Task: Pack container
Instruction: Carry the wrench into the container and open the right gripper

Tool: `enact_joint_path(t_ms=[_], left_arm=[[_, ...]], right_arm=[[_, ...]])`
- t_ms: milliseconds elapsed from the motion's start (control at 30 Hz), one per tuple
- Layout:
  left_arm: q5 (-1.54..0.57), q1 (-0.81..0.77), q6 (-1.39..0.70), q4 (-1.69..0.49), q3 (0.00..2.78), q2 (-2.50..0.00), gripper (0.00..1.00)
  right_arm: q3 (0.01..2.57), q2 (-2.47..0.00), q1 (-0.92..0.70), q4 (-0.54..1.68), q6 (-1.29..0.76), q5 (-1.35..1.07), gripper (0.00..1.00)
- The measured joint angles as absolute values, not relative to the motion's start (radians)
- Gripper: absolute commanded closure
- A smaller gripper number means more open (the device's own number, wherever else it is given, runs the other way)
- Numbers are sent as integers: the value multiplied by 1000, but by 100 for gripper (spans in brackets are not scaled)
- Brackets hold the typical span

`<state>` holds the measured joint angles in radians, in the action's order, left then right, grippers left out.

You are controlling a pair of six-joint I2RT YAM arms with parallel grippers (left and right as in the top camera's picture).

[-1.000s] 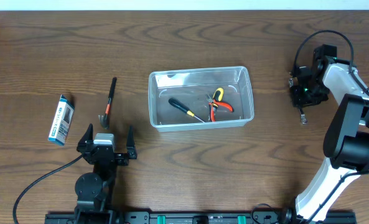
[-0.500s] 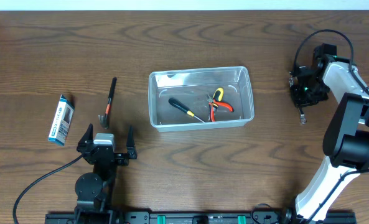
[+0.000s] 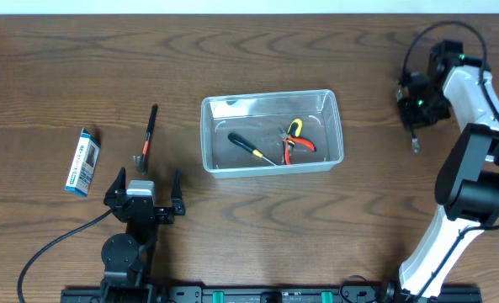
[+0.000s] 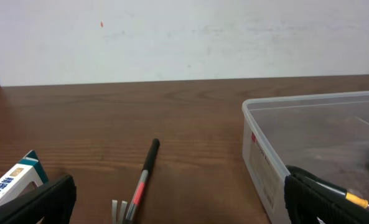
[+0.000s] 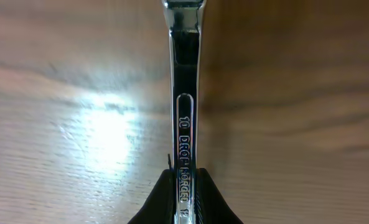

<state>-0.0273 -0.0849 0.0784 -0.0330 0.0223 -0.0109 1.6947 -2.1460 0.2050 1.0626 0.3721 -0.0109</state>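
Right wrist view: I read stamped lettering along the shank of a bright steel wrench [image 5: 185,93]: the figure "10", then "DROP FORGED". The right claw [image 5: 184,199] is clenched on that shank. Its dark fingertips pinch it from both sides at the bottom edge of the view, with the wood-grain bench [image 5: 78,124] behind. I cannot tell whether the wrench touches the bench.

Left wrist view: a blue-and-white box [image 4: 10,183] carries dark print, cropped and too small to read. A small red mark on the end wall of the container [image 4: 308,102] is also illegible.

Overhead view, positions:
1. The container [image 3: 270,97] lies at the middle of the bench [image 3: 358,219], its long side running left to right.
2. The right claw [image 3: 416,118] is well apart from the container, out past its right end. The wrench [image 3: 414,141] projects from the claw toward the near edge.
3. The left claw [image 3: 147,177] sits near the front left, released, fingers spread wide with nothing between them. The container lies ahead of it and to its right.

Container description: clear plastic, rectangular, with rounded corners, shallow walls and a rim. Inside lie a black-handled screwdriver [image 3: 251,147] and pliers [image 3: 298,139] with orange and yellow grips.

A slim black-and-red tool [image 3: 147,135] lies on the bench between the box [image 3: 82,162] and the container, just ahead of the left claw.
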Motion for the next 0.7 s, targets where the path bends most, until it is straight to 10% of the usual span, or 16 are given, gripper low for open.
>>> enact_joint_path(t_ms=[700], left_arm=[[-27, -85, 78, -33, 22, -11, 2]], right_arm=[[2135, -2146, -130, 1297, 369, -12, 99]])
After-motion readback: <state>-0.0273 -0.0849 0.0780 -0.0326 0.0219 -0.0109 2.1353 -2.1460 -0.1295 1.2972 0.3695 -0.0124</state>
